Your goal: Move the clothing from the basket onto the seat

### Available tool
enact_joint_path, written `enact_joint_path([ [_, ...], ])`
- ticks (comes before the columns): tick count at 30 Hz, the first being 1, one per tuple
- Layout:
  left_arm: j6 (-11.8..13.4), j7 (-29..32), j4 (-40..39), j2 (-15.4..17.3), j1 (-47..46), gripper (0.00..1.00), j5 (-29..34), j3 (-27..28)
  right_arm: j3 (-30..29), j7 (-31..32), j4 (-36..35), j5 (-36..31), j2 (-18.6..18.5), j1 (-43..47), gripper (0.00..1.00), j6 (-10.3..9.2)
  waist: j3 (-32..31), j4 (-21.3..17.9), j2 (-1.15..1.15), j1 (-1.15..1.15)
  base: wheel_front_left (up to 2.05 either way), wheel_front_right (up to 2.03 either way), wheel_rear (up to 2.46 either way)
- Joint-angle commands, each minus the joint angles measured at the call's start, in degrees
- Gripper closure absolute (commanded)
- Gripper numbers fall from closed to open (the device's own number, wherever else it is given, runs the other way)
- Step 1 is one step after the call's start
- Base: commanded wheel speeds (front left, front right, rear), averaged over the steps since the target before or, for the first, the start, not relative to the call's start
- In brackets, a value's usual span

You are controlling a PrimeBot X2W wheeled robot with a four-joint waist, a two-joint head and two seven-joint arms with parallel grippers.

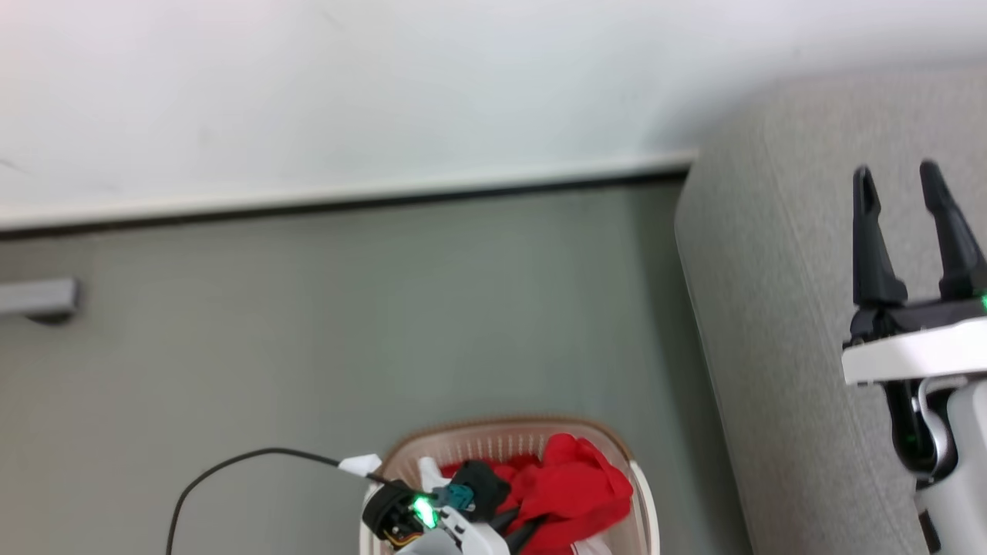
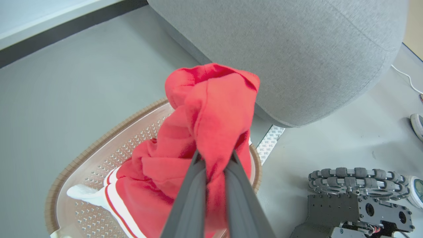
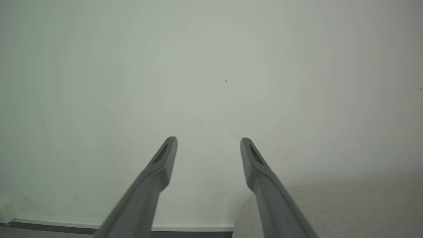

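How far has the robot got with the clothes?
Done: nothing lies on the visible light grey fabric sofa yet. In hand: the left end effector is shut on bright red soft clothing, raised above the cream perforated plastic basket. Left: its white-striped lower part lies in the basket; everything must reach the sofa. The right end effector is open, empty.

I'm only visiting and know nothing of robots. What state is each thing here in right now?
left gripper: shut on the clothing, pinching a red fold.
right gripper: open, empty, by the seat.
clothing: bunched, top raised, lower part in the basket.
basket: upright on the floor beside the seat.
seat: no clothing on the part in view.
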Motion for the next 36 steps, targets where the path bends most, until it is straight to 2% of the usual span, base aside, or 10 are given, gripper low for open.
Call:
enact_joint_path([
  [1,0.10,-0.67,-0.71,0.47,1.04,1.00,-0.74,0.10,-0.12,-0.18,0.36,0.51,-0.48,1.48,0.00,-0.12,-4.89,2.21,-0.01,0.02,0.00,0.00,0.00],
  [8,0.55,-1.42,-6.74,2.82,2.28,1.00,-1.03,4.69,-0.62,-0.18,0.58,2.03,0.01,5.38,0.00,-0.12,-9.45,2.98,-0.01,0.02,0.00,0.00,0.00],
  [22,7.76,-1.40,-32.31,12.08,7.53,1.00,4.85,18.91,2.10,-0.17,0.96,4.16,1.46,11.61,0.00,-0.12,-13.99,3.73,-0.01,0.02,0.00,0.00,0.00],
  [29,9.91,-1.37,-38.10,14.54,5.91,1.00,5.29,22.89,4.34,-0.18,0.09,5.84,3.01,13.61,0.00,-0.12,-14.71,3.78,-0.01,0.02,0.00,0.00,0.00],
  [36,11.26,-1.03,-40.68,16.21,2.22,1.00,5.90,25.46,8.04,-0.18,-1.45,6.66,3.78,15.51,0.00,-0.12,-14.99,3.41,-0.01,0.02,0.00,0.00,0.00],
])
